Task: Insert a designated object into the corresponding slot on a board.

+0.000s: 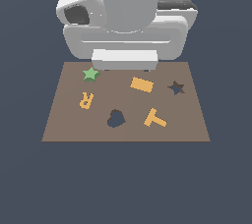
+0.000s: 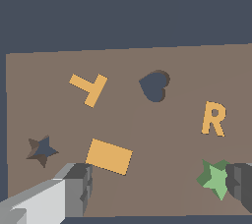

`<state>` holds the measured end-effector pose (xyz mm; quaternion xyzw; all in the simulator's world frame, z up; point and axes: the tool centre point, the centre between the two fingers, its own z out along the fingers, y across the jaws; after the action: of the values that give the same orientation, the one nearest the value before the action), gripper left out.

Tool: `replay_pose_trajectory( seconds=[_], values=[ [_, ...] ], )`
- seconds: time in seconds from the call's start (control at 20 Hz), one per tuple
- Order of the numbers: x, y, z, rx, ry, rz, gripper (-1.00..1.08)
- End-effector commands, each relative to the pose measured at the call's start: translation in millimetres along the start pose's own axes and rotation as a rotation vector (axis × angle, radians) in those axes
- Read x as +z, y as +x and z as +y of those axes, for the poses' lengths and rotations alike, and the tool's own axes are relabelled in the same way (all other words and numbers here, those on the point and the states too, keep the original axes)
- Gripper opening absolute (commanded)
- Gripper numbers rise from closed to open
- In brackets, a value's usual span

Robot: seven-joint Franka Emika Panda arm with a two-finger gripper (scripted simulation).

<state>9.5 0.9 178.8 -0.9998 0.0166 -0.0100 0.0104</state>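
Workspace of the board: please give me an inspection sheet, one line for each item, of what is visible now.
Surface: brown board, flat, on plain dark ground.
Job's things: green star lies on the board near its far corner on the exterior view's left; star slot empty, on the exterior view's right.
Clutter: orange R, rectangle, T; heart cutout empty.
Grippers: tool open, above the board, one finger beside the star; nothing held.
Cables: nothing seen.
Surroundings: nothing seen.
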Motion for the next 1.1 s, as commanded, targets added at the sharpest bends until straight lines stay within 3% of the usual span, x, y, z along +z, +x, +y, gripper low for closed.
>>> replay_pose_trajectory(
  seconds=[0.0,0.55,1.05],
  values=[
    [0,0,0,0.0,0.0,0.0,1.0],
    [16,-3,20,0.12,-0.004,-0.001,1.0],
    [58,-22,72,0.447,-0.016,-0.003,1.0]
  ],
)
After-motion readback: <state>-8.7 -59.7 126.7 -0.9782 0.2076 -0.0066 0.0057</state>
